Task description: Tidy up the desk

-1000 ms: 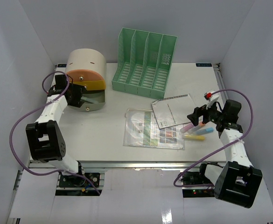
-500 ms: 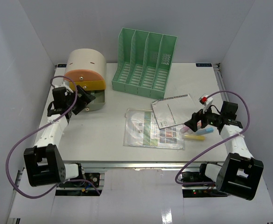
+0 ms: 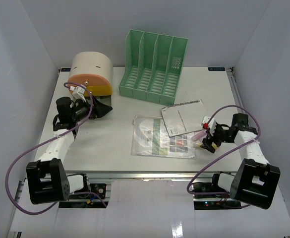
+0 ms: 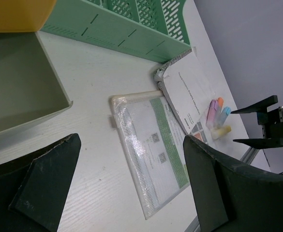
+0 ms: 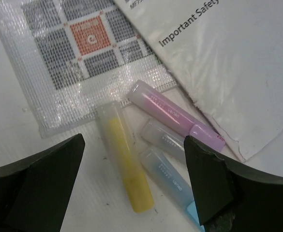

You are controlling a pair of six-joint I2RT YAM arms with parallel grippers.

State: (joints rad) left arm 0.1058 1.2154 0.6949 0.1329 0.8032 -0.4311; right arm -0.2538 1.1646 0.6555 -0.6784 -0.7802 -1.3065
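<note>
Right claw (image 5: 136,186) hangs released, jaws spread wide, directly over cluster of markers (image 5: 160,137). Yellow marker (image 5: 124,164) lies between its fingers, pink marker (image 5: 172,113) just ahead. Mesh pouch (image 5: 83,58) and booklet (image 5: 218,58) lie beyond. Left claw (image 4: 131,193) likewise released, open drawer (image 4: 15,82) just off one finger, green rack (image 4: 126,24) farther ahead. Tabletop (image 3: 110,144) spreads beneath both claws, carrying everything.

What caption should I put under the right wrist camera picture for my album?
Open right gripper above four highlighters, next to a mesh pouch and white booklet.
</note>
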